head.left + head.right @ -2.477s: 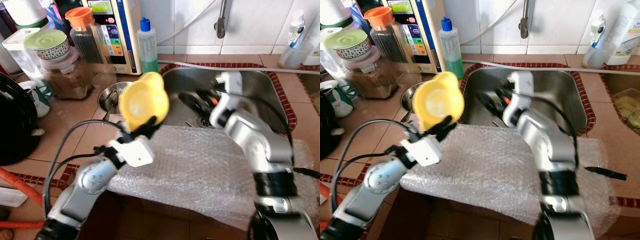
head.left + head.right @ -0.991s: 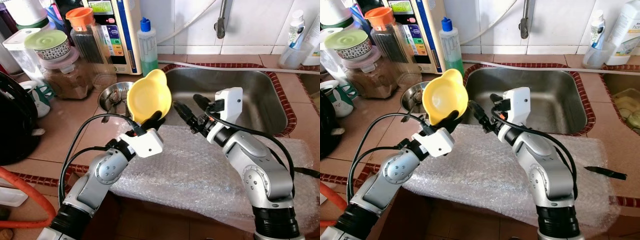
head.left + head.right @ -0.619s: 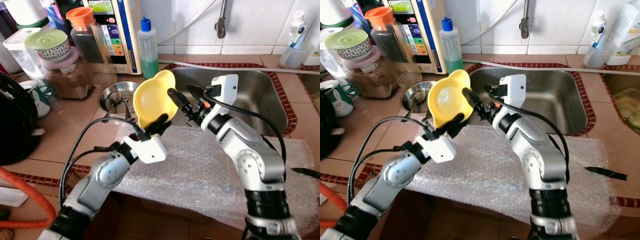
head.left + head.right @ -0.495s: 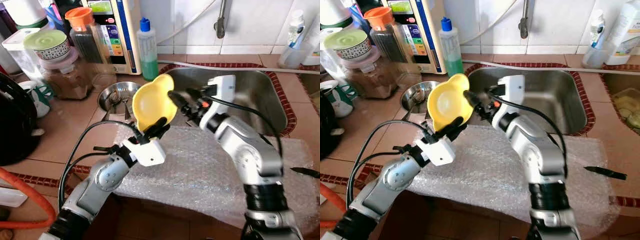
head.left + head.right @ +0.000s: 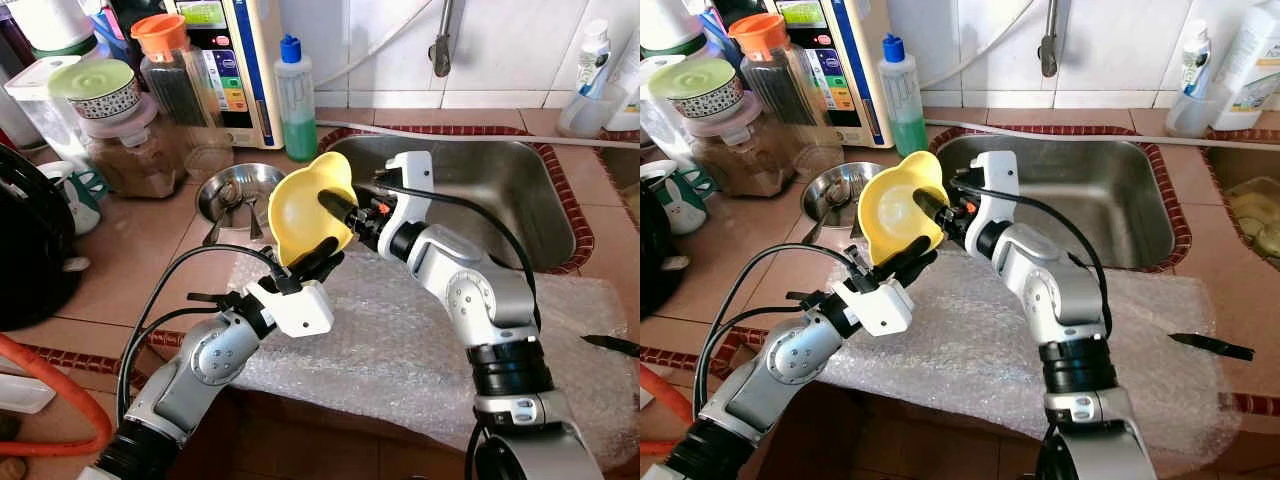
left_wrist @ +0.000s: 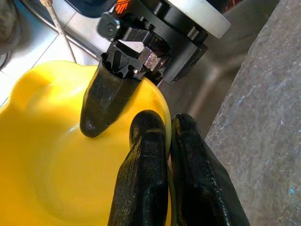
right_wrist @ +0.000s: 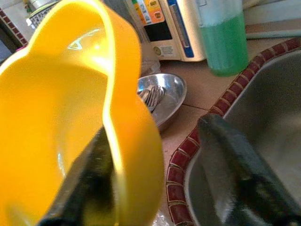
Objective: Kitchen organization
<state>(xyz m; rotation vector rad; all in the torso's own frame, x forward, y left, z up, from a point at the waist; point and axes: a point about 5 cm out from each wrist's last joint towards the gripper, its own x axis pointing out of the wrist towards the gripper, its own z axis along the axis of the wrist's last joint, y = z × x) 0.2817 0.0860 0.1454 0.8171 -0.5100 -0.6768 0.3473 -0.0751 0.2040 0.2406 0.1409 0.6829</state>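
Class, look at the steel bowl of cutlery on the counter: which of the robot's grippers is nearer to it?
Left. The left gripper, pinching the yellow bowl, sits just beside the steel bowl. The right gripper straddles the yellow bowl's far rim, toward the sink.

Yellow bowl [image 7: 70, 117] cut off, blurred

Bowl [image 5: 308, 205] between sink [image 5: 520, 185], right, and steel dish [image 5: 232, 190], left.
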